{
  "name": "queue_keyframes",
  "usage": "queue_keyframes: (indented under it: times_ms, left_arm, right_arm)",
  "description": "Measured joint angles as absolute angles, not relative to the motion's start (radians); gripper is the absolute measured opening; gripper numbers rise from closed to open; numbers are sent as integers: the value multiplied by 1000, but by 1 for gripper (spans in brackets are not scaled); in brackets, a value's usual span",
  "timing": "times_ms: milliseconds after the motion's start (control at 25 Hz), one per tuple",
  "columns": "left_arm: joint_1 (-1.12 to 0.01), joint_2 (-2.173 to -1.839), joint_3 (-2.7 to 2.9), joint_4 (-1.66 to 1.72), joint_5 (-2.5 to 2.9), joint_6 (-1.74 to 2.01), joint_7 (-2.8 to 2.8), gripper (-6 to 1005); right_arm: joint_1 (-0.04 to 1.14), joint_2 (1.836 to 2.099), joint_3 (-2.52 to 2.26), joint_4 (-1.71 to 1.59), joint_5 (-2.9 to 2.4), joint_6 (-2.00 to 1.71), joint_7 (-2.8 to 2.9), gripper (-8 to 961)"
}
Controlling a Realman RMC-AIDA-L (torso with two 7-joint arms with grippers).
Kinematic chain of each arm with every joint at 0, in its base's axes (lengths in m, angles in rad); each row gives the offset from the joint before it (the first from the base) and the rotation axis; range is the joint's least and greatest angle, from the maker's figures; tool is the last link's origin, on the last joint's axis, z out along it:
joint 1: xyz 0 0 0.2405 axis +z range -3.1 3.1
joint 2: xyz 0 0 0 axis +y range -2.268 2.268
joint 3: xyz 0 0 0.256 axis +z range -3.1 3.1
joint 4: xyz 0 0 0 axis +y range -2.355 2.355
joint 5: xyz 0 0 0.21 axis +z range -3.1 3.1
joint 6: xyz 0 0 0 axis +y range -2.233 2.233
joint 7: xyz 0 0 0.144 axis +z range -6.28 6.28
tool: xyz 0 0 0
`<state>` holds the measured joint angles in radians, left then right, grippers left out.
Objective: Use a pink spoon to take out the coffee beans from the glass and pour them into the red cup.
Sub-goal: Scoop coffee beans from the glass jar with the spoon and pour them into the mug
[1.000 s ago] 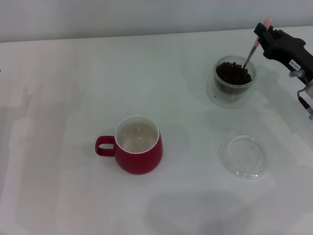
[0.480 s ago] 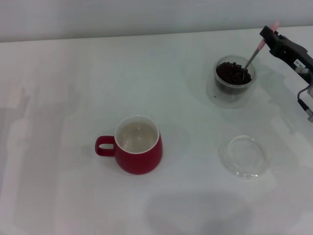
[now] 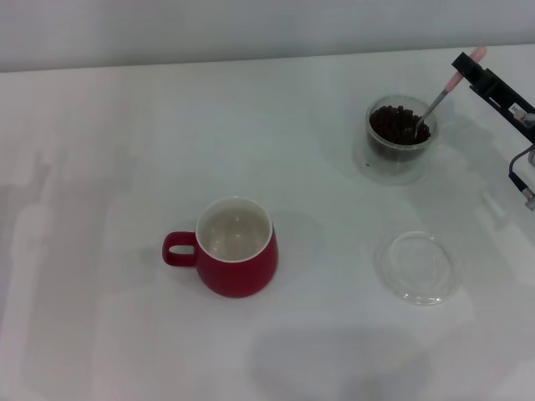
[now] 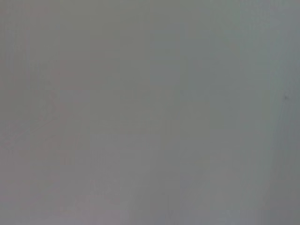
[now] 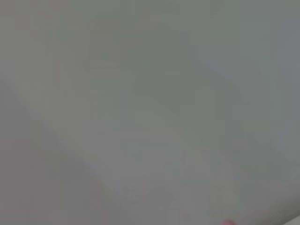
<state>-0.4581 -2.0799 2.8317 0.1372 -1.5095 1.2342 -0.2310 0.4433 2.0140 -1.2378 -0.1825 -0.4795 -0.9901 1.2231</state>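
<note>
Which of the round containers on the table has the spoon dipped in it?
The glass full of coffee beans, beside the right gripper; the red cup and flat clear dish hold nothing.

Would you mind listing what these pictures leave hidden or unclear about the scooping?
- Pink spoon bowl, head view: sunk among the coffee beans in the glass, so its load is unseen.
- Right gripper, head view: arm cut off by the frame edge.
- Left arm: absent from the head view; its wrist view shows only blank grey.
- Right wrist view: blur, one pink speck at the edge.

no text can be read; the right tool's [image 3: 465,67] label is illegible.
</note>
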Motion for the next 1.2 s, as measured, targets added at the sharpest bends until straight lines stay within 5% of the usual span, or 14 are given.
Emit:
queue_keyframes:
  times_ms: [1200]
  left_arm:
    - [-440, -2081, 2830, 113, -1533, 1235, -232, 891]
  right_arm:
    - [444, 2013, -1235, -193, -383, -960, 1495, 232]
